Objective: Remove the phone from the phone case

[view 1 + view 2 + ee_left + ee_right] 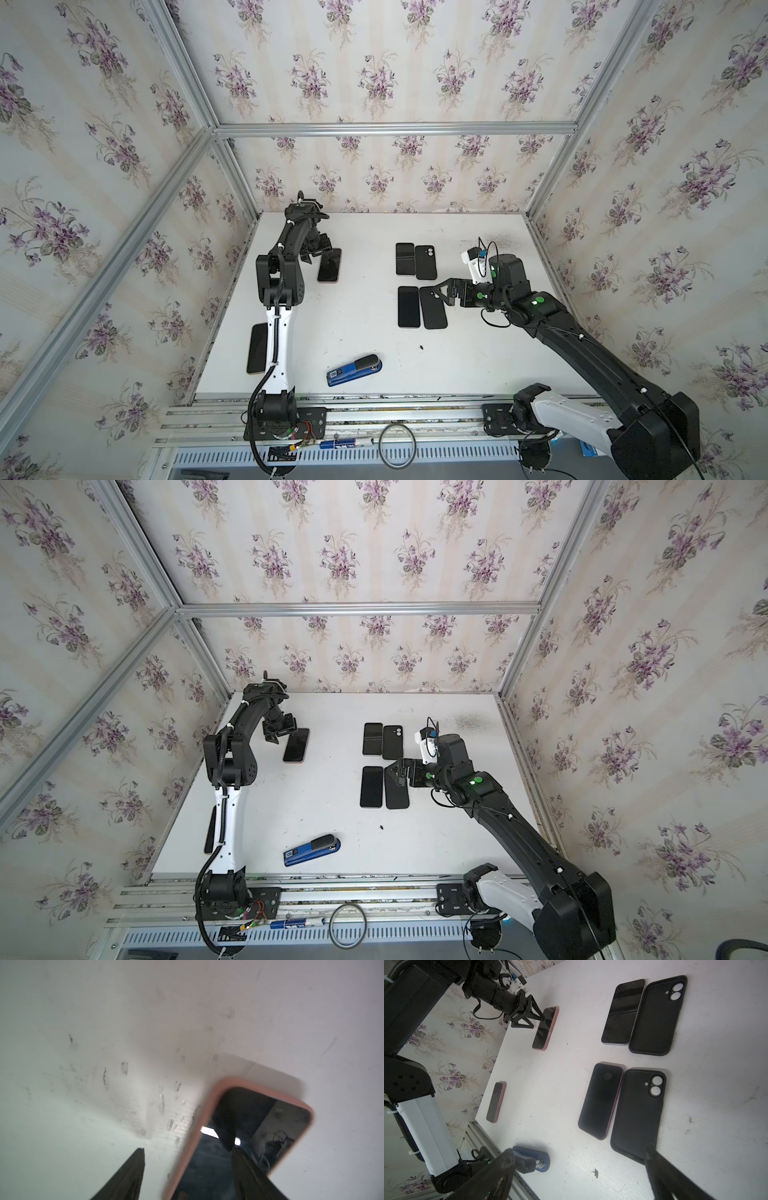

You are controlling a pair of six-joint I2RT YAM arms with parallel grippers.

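Left wrist view: the left gripper (pixel 188 1148) has its jaws apart and straddles one long edge of the pink phone case (pixel 209 1103). One finger is over the dark screen of the phone (pixel 249 1113), and its tip meets its own reflection, so it is at or just off the glass. The other finger is outside the case over the bare table (pixel 104 1022), with a strip of table between it and the rim. Nothing is clamped. The frame is somewhat blurred.

Both top views: the phone (pixel 330 268) (pixel 296 748) sits inside its case, flat and screen up, at the far left of the table.

The right gripper (pixel 441 293) (pixel 397 773) is wide open and holds nothing. It hovers over the camera-cutout end of the near black case (pixel 433 309).

Right wrist view: two bare phones (pixel 623 1012) (pixel 601 1101) each lie just beside an empty black case (pixel 658 1016) (pixel 638 1111), as two pairs. A second pink-cased phone (pixel 495 1102) lies near the table's left edge. A blue stapler (pixel 533 1159) lies near the front edge.
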